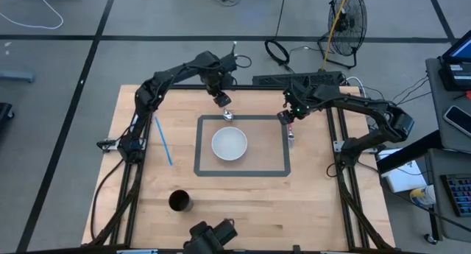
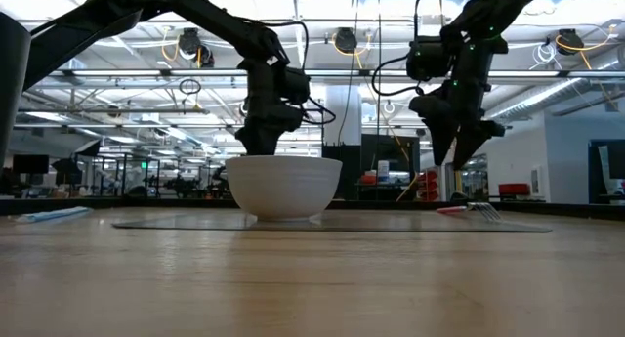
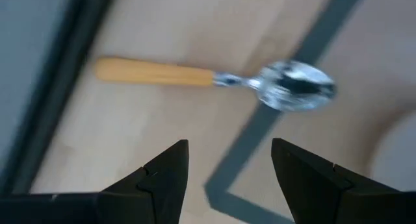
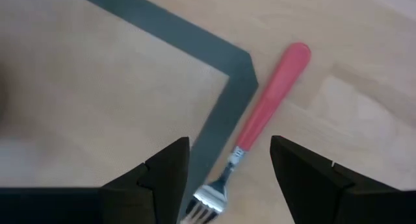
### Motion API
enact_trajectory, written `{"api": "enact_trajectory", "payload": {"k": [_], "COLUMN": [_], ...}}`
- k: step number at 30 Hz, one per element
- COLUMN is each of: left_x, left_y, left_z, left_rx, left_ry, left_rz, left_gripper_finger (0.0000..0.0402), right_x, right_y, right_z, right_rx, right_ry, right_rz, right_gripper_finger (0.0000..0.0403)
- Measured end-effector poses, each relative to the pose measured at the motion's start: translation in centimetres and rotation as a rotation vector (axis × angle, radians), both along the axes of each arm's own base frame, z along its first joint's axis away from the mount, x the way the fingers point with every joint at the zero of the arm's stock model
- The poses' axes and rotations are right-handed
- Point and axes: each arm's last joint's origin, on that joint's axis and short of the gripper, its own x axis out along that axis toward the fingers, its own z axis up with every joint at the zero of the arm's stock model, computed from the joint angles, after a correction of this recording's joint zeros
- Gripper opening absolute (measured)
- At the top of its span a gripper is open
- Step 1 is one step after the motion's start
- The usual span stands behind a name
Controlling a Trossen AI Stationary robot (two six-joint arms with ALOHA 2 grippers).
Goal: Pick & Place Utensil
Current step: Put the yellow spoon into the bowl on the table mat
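Note:
A spoon [image 3: 214, 78] with an orange-yellow handle lies flat on the wood, its metal bowl [image 1: 229, 115] on the far edge of the grey tape rectangle. My left gripper [image 3: 227, 165] hovers open above it [image 1: 223, 99], touching nothing. A fork [image 4: 260, 120] with a red handle lies flat alongside the rectangle's right tape edge [image 1: 291, 136]. My right gripper [image 4: 227, 169] hangs open above the fork [image 1: 285, 115], with the fork's neck between its fingers in the right wrist view, and stays clear of it in the low view [image 2: 459, 147].
A white bowl [image 1: 229, 143] stands inside the tape rectangle [image 1: 202, 169], between the two grippers. A blue straw [image 1: 163, 140] lies to the left of the rectangle. A black cup [image 1: 180, 201] stands near the table's near edge. A black camera mount [image 1: 210, 235] sits at that edge.

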Motion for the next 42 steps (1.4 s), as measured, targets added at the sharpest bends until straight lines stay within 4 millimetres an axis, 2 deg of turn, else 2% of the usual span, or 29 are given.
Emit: {"api": "enact_trajectory", "payload": {"k": [7, 12, 20, 27, 30, 34, 39, 42], "left_x": [-0.2, -0.2, 1.9, 2.5, 2.5, 2.4, 1.1, 0.1], "left_y": [-0.1, -1.5, -4.1, -4.1, -3.3, -1.8, 0.6, 1.6], "left_z": [0.1, 0.1, 0.1, 0.0, 0.0, 0.1, -0.6, -0.7], "left_rx": [-0.155, -0.191, -0.122, -0.019, 0.006, 0.02, 0.001, 0.027], "left_ry": [-0.124, -0.092, -0.103, -0.081, -0.113, -0.165, -0.105, -0.036], "left_rz": [-0.099, -0.314, -0.55, -0.609, -0.555, -0.387, 0.142, 0.398], "left_gripper_finger": [0.0225, 0.0225, 0.0225, 0.0225, 0.0225, 0.0225, 0.0225, 0.0225], "right_x": [0.0, 0.0, -0.4, -0.7, -0.9, -1.0, -1.0, -1.0], "right_y": [0.0, 0.3, 0.5, 0.8, 0.9, 1.0, 1.0, 0.9], "right_z": [0.3, 0.7, 1.7, 2.4, 2.7, 3.0, 3.1, 3.1], "right_rx": [-0.006, -0.002, -0.029, -0.052, -0.062, -0.074, -0.08, -0.084], "right_ry": [-0.024, -0.05, -0.092, -0.121, -0.129, -0.136, -0.142, -0.146], "right_rz": [-0.015, -0.011, -0.01, -0.006, 0.005, 0.018, 0.022, 0.022], "right_gripper_finger": [0.021, 0.021, 0.021, 0.021, 0.021, 0.021, 0.021, 0.021]}}
